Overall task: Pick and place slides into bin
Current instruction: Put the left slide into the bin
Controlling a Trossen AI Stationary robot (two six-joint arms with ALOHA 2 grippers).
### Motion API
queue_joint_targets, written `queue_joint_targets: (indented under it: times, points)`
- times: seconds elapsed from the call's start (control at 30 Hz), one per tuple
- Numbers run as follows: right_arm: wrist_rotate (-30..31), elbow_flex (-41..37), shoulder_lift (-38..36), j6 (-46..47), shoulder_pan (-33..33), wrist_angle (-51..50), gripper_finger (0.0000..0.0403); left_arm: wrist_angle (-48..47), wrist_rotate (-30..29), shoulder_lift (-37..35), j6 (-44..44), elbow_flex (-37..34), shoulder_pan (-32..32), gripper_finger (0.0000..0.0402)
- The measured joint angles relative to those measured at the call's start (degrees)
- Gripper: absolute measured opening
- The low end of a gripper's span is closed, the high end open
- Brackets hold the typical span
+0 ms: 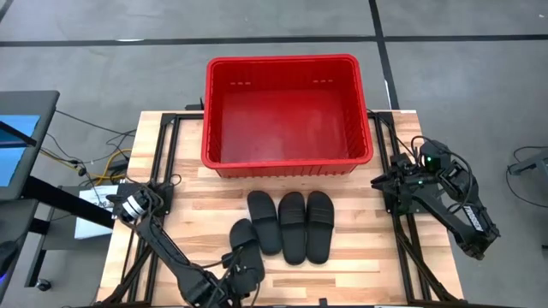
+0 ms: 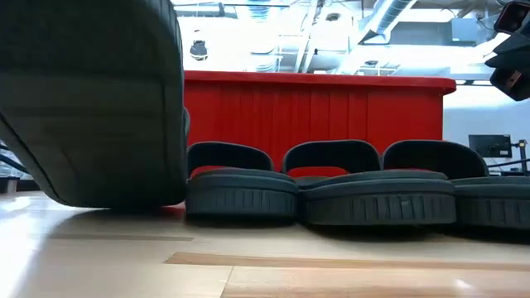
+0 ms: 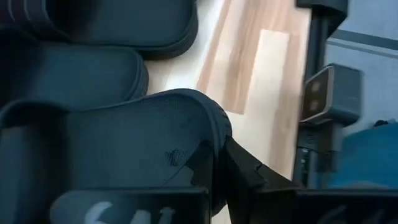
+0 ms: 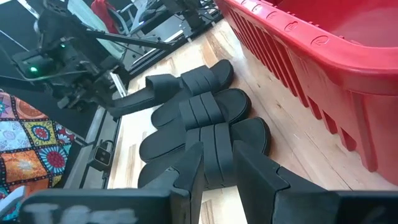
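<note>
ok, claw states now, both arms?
Left claw: closed on the front-left slide.
Right claw: open, holding nothing, beside the bin.

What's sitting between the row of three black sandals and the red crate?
Nothing. In the high view, only a bare strip of wooden table separates the three slides from the bin. The fourth slide is held up in the left hand.

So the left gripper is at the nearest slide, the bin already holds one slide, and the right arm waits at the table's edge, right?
Not quite: the high view shows the bin empty. Three slides are on the table. The left gripper is holding up the nearest slide; the right arm waits at the edge.
</note>
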Motion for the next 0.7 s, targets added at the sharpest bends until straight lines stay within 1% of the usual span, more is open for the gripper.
queue_joint_targets:
  times: [0.2, 0.33, 0.4, 0.7]
  points:
    - [0.0, 0.0, 0.0, 0.0, 0.0, 0.0, 0.0077, -9.8, -0.8, -0.1, 0.1, 6.9, -1.1, 0.0]
    - [0.0, 0.0, 0.0, 0.0, 0.0, 0.0, 0.0077, -15.6, -3.5, -0.2, 1.0, 11.5, -1.3, 0.0]
    - [0.0, 0.0, 0.0, 0.0, 0.0, 0.0, 0.0077, -18.4, -4.9, -0.2, 2.7, 14.0, -1.5, 0.0]
    - [0.0, 0.0, 0.0, 0.0, 0.0, 0.0, 0.0077, -23.6, -12.6, -0.3, 12.2, 22.2, -1.6, 0.0]
